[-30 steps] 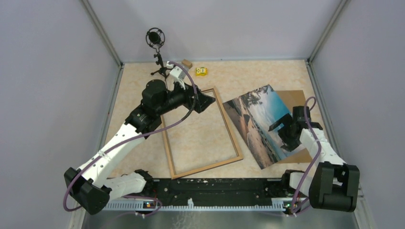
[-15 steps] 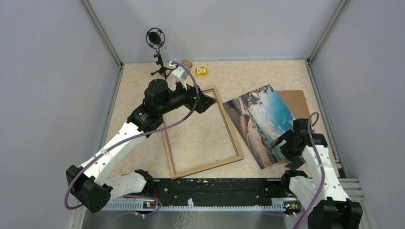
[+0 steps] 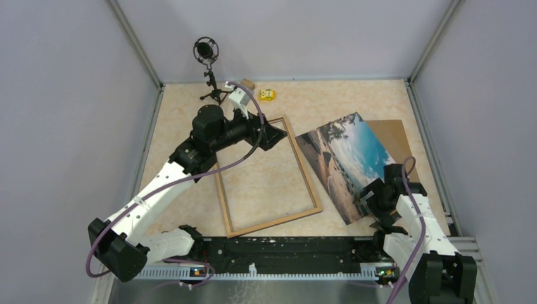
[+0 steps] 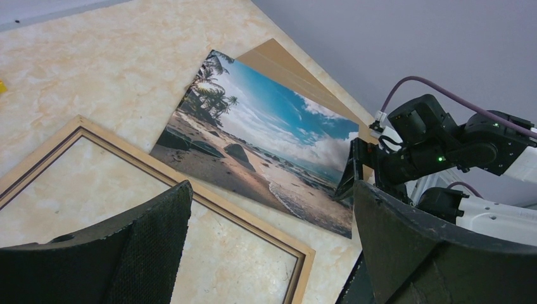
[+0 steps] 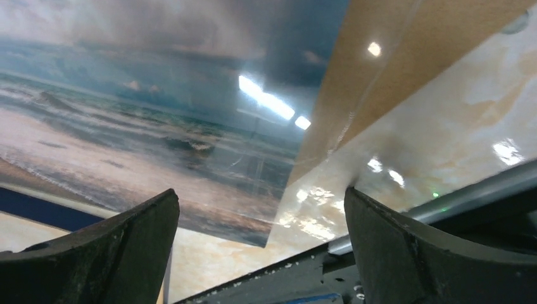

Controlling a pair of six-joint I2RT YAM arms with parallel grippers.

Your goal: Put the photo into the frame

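Light wood frame lay flat on the table, and the photo lay outside it, just to its right, partly covering a brown board. The left gripper hung over the frame's far corner, jaws wide and empty. The right gripper sat low at the photo's near corner, also wide, gripping nothing.

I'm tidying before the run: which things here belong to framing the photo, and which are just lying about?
For the job: photo, frame, brown backing board under the photo.
Lying about: microphone stand, small yellow object, small tan block.
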